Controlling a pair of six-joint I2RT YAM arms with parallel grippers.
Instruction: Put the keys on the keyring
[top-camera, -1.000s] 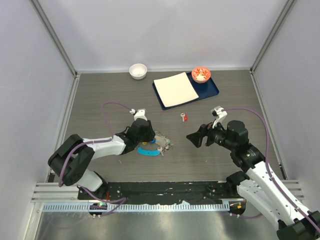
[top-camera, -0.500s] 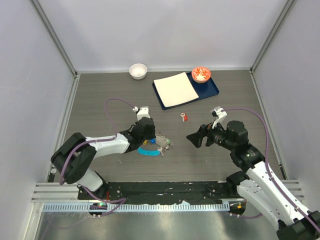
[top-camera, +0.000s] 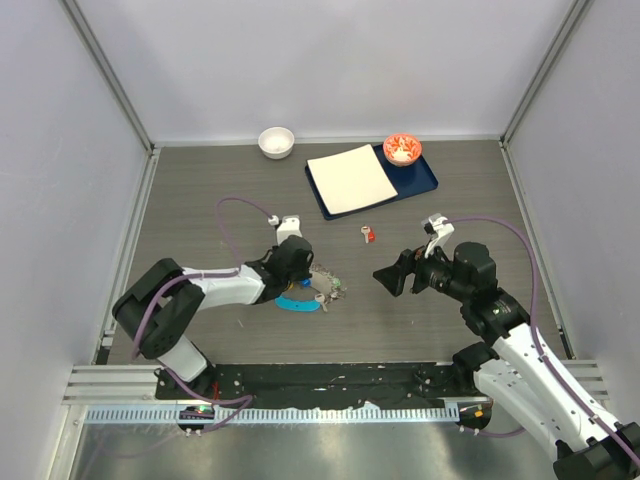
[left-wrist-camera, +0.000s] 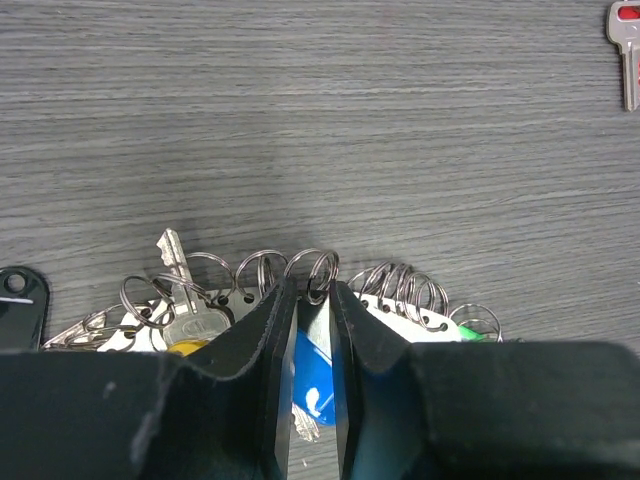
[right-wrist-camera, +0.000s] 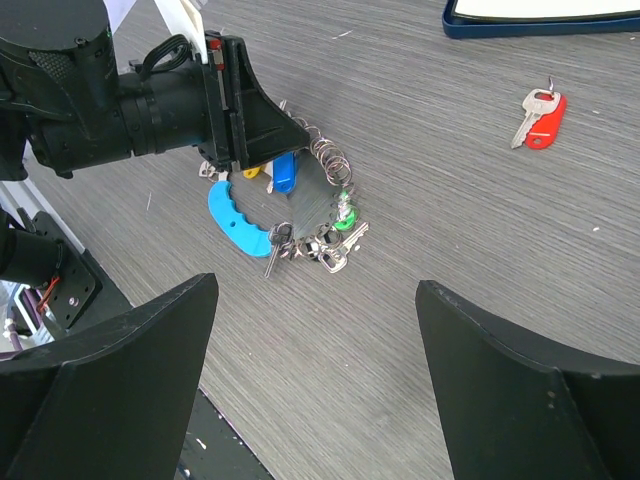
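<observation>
The keyring (right-wrist-camera: 332, 170), a flat grey plate carrying several small split rings and keys, lies mid-table with its light blue crescent (top-camera: 296, 303) at the near side; the crescent also shows in the right wrist view (right-wrist-camera: 235, 222). My left gripper (top-camera: 305, 274) lies low at the bunch, and its jaws (left-wrist-camera: 312, 290) are nearly closed on a blue-headed key (left-wrist-camera: 313, 385) with a small ring at the tips. Yellow-headed (left-wrist-camera: 185, 347) and green-headed (left-wrist-camera: 472, 334) keys lie beside it. A red-headed key (top-camera: 369, 234) lies alone farther back. My right gripper (top-camera: 386, 275) is open and empty, to the right of the bunch.
A blue tray (top-camera: 428, 184) with a white pad (top-camera: 349, 178) and a red-and-white bowl (top-camera: 401, 149) stands at the back right. A white bowl (top-camera: 276, 141) stands at the back. A black fob (left-wrist-camera: 20, 300) lies left of the bunch.
My left arm's wrist has shifted slightly right while its gripper stays at the key bunch. The right arm has not moved.
</observation>
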